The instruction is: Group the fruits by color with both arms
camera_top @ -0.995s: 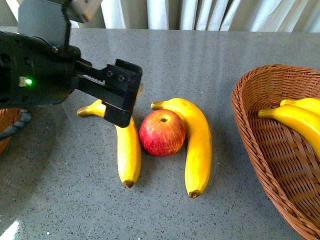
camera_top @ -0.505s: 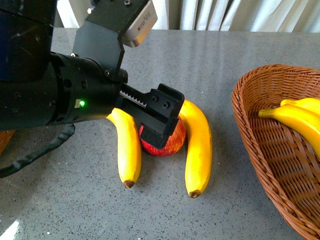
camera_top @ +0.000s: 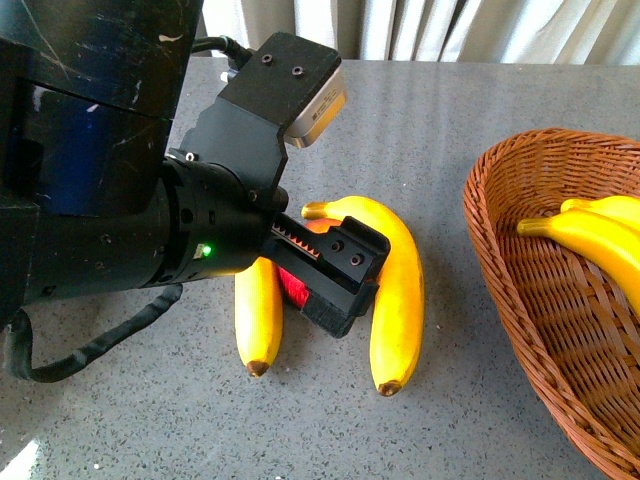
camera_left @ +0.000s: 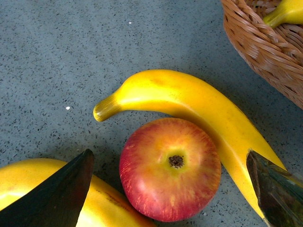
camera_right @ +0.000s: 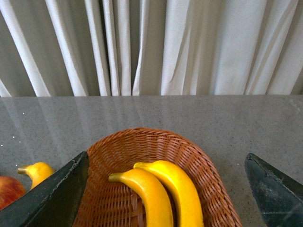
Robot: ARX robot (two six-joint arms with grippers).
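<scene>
l end effector: jaws wide, held nothing, low over the apple. wrist view showed its fingers either side of the fruit w/ gaps.
l banana: lay on the counter just beside the apple, maybe touching. one finger sat over it in the wrist view. risk: that finger lands on it going down, then rolls it or blocks the close.
apple: on the counter between the 2 loose bananas, stem dimple up, mostly hidden by the arm in the front view. risk: round + smooth, so an off-centre squeeze could pop it out sideways.
r banana: curved round the apple on the r, touching it as far as i could tell. risk: the other finger pinches it along w/ the apple, or drags it.
basket: on the r, well apart from the apple.
r end effector: jaws wide, empty, held back short of the basket.
apples counted: 1 in view.
bananas counted: 4 total. 2 on the counter, 2 basket bananas.
baskets counted: 1 in view.
end effectors counted: 2.
</scene>
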